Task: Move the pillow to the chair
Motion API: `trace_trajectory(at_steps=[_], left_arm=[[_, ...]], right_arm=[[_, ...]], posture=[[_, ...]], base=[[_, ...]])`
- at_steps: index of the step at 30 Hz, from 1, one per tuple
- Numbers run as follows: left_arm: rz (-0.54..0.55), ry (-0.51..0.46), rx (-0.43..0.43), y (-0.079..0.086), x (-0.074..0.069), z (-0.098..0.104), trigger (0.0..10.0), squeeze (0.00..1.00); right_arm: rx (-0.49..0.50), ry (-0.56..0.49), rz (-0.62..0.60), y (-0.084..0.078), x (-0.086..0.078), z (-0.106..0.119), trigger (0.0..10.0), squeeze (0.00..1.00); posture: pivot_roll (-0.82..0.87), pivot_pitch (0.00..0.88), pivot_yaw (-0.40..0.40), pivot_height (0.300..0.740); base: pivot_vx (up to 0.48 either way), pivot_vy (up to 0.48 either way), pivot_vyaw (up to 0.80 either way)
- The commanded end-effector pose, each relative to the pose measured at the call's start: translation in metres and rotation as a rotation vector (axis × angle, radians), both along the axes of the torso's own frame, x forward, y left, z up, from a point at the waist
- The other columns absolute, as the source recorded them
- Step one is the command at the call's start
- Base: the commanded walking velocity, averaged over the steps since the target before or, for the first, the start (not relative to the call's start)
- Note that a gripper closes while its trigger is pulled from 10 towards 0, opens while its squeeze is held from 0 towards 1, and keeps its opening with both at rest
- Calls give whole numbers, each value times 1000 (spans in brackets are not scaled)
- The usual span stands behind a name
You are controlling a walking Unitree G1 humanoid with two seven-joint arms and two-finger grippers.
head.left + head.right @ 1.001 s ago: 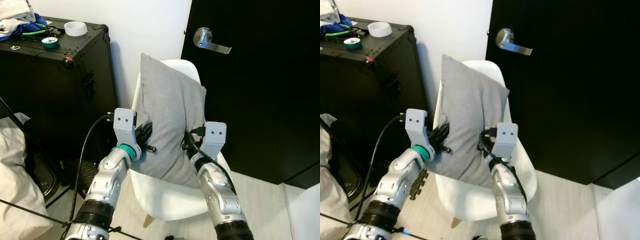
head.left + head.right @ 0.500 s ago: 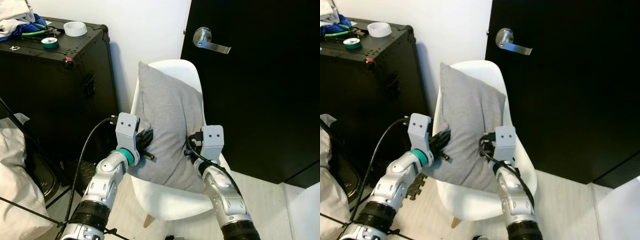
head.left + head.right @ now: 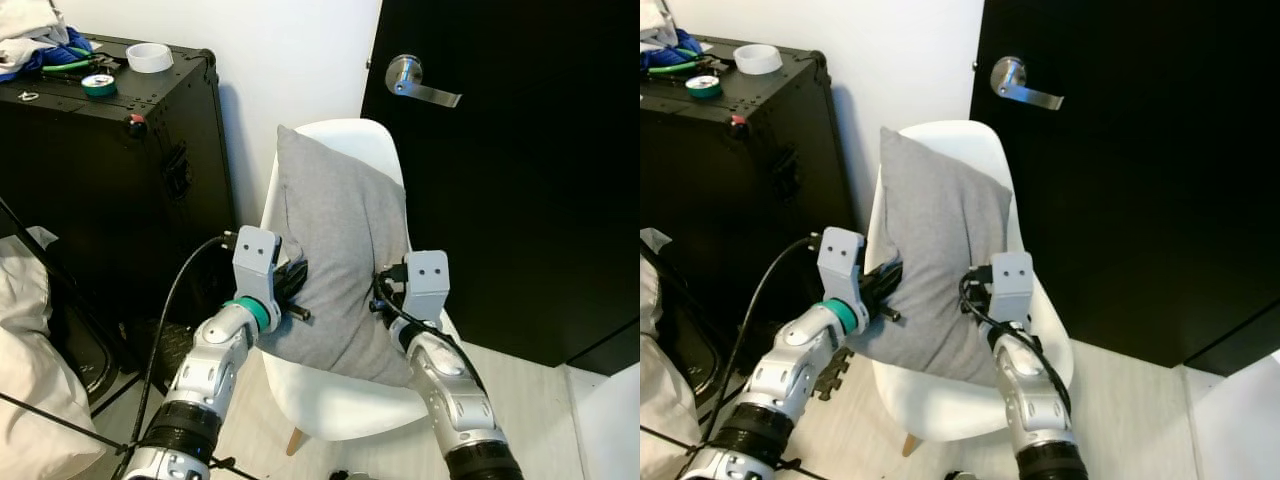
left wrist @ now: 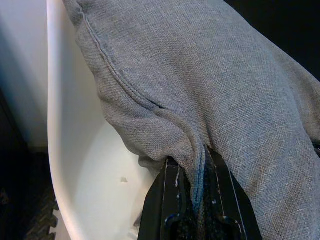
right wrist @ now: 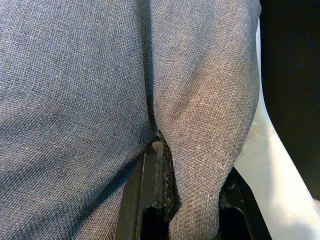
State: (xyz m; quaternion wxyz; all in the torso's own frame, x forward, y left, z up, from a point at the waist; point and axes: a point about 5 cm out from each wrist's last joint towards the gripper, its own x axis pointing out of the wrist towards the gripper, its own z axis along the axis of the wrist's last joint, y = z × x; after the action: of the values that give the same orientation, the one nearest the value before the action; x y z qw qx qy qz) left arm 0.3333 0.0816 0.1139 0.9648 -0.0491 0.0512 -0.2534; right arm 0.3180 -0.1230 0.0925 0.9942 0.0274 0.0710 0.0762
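Held upright in front of the backrest of the white chair (image 3: 340, 400), the grey pillow (image 3: 340, 260) has its lower edge still above the seat and its top corner rising just above the shell's rim. The left gripper (image 3: 290, 283) is clamped on the pillow's left edge, low down; in the left wrist view its two black fingers (image 4: 162, 200) pinch a fold of the seam between them, with the white curve of the seat beside the cloth. The right gripper (image 3: 383, 290) has hold of the opposite edge at about the same height, and the right wrist view shows a pleat of grey fabric squeezed between its fingers (image 5: 152, 190), the chair's white edge just past it. Both silver arms reach up from below, one on either side of the seat. The chair stands in front of a black door (image 3: 520, 170) with a silver lever handle (image 3: 420, 80). To its left, against the white wall, stands a large black case (image 3: 100, 180) carrying a roll of white tape (image 3: 151, 57), a smaller green roll (image 3: 99, 84) and some bundled cloth. White bedding (image 3: 30, 350) lies at the lower left
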Motion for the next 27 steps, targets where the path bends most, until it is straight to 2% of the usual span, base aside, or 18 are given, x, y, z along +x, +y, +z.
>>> trace_trajectory(at_steps=[1, 17, 27], left_arm=[[-73, 0, 9, -15, -4, -1, 10000, 0], [-79, -2, 6, -19, -3, 0, 10000, 0], [-89, -3, 3, -22, -4, -1, 10000, 0]], right_arm=[[2, -26, 44, 10, 1, 6, 10000, 0], [2, -30, 44, 8, 1, 7, 10000, 0], [-2, -25, 38, 6, 1, 5, 10000, 0]], posture=[[-93, 17, 26, 675], [-95, 10, 26, 625], [-98, 6, 25, 625]], base=[[0, 0, 0], [0, 0, 0], [0, 0, 0]])
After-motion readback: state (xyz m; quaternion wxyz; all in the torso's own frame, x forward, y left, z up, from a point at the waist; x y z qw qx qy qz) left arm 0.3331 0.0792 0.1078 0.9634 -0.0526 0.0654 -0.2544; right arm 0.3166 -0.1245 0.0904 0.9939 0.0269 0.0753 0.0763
